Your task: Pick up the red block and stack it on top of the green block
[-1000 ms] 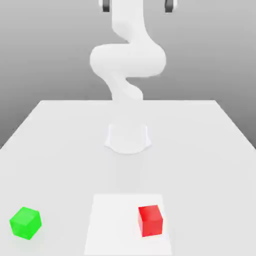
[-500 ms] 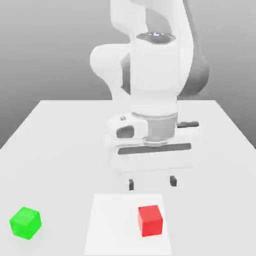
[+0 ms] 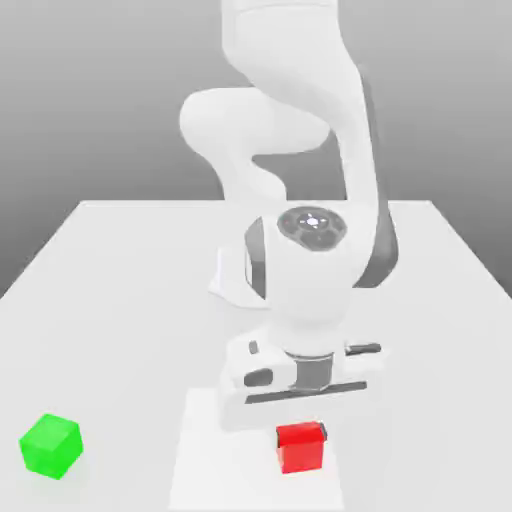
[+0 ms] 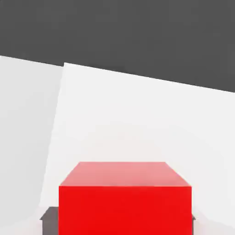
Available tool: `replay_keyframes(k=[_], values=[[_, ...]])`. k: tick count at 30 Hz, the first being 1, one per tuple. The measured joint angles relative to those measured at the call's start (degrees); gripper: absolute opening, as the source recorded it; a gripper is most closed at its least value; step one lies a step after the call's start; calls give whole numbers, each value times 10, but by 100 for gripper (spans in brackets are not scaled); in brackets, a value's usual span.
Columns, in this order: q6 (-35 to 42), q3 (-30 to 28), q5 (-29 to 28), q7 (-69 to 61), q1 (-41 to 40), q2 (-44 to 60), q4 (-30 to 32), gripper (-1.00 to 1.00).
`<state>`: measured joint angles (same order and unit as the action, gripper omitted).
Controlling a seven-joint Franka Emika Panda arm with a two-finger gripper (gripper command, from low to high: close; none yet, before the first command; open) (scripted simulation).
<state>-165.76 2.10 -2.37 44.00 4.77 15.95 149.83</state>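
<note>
the arm bends down over the near part of the white desk, and its end effector sits right at the red block, its dark fingers pinching the block from both sides. the red block rests on a paler square patch of the desk, and in the hand view the red block sits close up with a dark fingertip showing at each lower side. the green block sits well apart on the desk, toward the exterior view's left, untouched and with nothing on top of it.
</note>
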Motion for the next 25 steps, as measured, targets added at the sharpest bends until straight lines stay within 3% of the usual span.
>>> replay_keyframes(k=[5, 16, 20, 21, 25], values=[[79, 3, 15, -4, -13, -88, 9, -100], [170, -167, 65, 144, -168, -78, -89, -100], [123, -169, 112, 135, -202, -7, -108, -100], [106, -162, 123, 127, -209, 12, -110, 100], [106, -162, 123, 127, -209, 12, -110, 100]])
